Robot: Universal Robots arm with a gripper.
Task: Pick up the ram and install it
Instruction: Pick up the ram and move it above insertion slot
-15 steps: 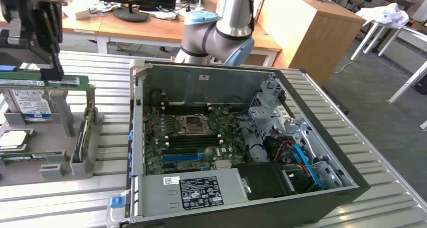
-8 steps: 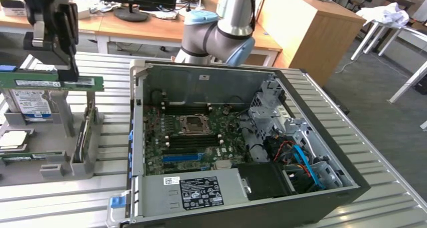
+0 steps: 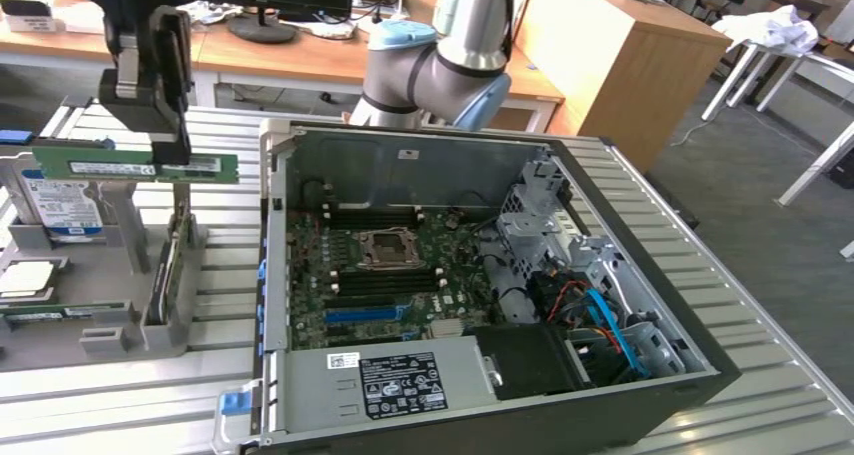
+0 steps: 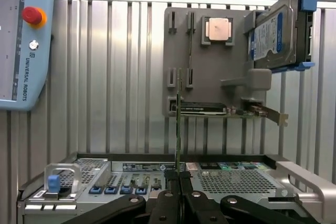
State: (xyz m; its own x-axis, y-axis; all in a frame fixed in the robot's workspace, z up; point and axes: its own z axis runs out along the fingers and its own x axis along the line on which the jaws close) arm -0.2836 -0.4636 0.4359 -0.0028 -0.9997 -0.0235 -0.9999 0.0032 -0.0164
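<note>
The open computer case (image 3: 400, 170) lies on the slatted metal surface (image 3: 747, 315) with its motherboard (image 3: 320, 285) exposed, and the grey holder (image 3: 107, 275) stands beside it on the exterior view's left. Above that holder the ram (image 3: 94, 162) hangs level in the air, with the claw (image 3: 171, 153) closed on it a little off its middle, toward the case. To my eye this is the carry, and doing it well means holding the stick level and untwisted in that pinch, high enough that its lower edge clears the case wall.
</note>
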